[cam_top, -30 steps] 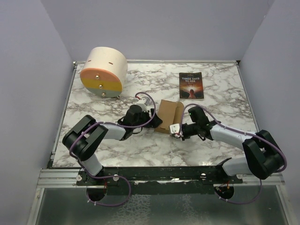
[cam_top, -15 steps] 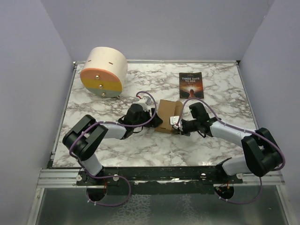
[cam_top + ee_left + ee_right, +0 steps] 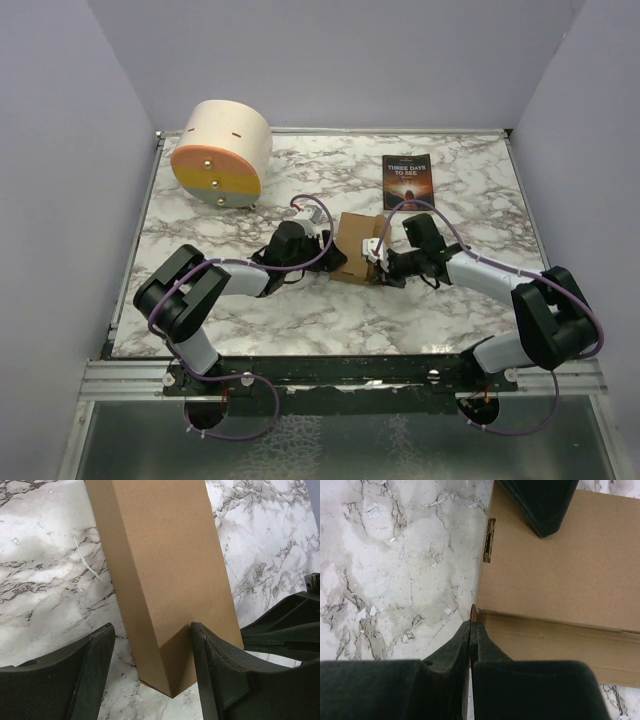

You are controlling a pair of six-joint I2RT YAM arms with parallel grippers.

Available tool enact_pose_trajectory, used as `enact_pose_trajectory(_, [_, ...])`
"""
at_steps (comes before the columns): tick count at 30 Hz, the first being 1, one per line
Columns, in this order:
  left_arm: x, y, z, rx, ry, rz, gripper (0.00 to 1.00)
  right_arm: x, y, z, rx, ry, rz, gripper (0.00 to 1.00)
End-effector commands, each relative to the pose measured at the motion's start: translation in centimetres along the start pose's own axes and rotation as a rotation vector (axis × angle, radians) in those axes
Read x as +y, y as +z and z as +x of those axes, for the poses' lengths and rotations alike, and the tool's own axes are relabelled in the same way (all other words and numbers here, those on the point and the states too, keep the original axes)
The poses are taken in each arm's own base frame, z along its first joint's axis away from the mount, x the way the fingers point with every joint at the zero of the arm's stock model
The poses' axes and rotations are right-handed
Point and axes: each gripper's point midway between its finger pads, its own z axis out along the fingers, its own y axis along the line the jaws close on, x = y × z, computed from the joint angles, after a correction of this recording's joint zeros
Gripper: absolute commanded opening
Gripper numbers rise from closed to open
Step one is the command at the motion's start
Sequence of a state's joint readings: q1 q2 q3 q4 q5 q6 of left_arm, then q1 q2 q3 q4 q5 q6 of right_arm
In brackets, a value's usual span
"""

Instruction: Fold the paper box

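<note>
Left fingers (image 3: pixel 100 665): spread apart, not clamped. The left gripper (image 3: pixel 151 627) straddles one end of the paper box (image 3: pixel 170 555); one finger touches the cardboard, the other stands just clear of it.
Right fingers (image 3: pixel 452 650): pressed tight together. The right gripper (image 3: pixel 471 622) has its tips at the box's edge, by a corner (whether a sliver of card sits between them I cannot tell).
Box position: mid-table between the two grippers, plain brown and unprinted, folded into a flat-sided block. A dark slit (image 3: pixel 490 540) shows near its edge in the right wrist view.
Writing: the book (image 3: pixel 408 182) beyond the box has a dark cover that reads "THREE DAYS TO SEE"; the smaller print is too small to read.
Cylinder (image 3: pixel 222 152): cream with an orange-yellow face, at the far left corner, with no readable marks.
Table (image 3: pixel 460 320): white marble pattern.
Change over the last second: the right gripper has turned a little and barely shifted, staying at the box's right edge. The left arm and the box lie almost where they were.
</note>
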State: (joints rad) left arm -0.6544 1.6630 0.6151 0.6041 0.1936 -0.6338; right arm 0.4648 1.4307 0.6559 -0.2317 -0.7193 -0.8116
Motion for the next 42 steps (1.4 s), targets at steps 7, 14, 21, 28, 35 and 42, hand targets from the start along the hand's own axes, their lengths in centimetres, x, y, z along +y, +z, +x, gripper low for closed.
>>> enact_pose_trajectory(7, [2.2,0.0,1.7,0.068,-0.009,-0.068,0.63,-0.4,-0.4,0.9,0.035,0.080,0.008,0.01])
enact_pose_trajectory(14, [2.2,0.0,1.7,0.069,-0.006,-0.068,0.63,-0.4,-0.2,1.1,0.050,0.123,0.004,0.01])
enact_pose_trajectory(21, [2.0,0.0,1.6,0.069,-0.003,-0.060,0.63,-0.7,-0.2,0.9,0.048,0.148,0.007,0.01])
enact_pose_trajectory(28, [1.5,0.2,1.1,0.064,-0.001,-0.040,0.63,-0.3,-0.2,-0.1,0.006,0.130,-0.015,0.01])
enact_pose_trajectory(35, [1.9,0.6,1.8,0.087,-0.009,-0.047,0.63,0.0,-0.4,-0.8,-0.024,0.098,-0.024,0.01])
enact_pose_trajectory(42, [1.9,0.6,1.8,0.088,-0.011,-0.047,0.63,0.3,-0.3,-0.8,-0.023,0.077,-0.034,0.01])
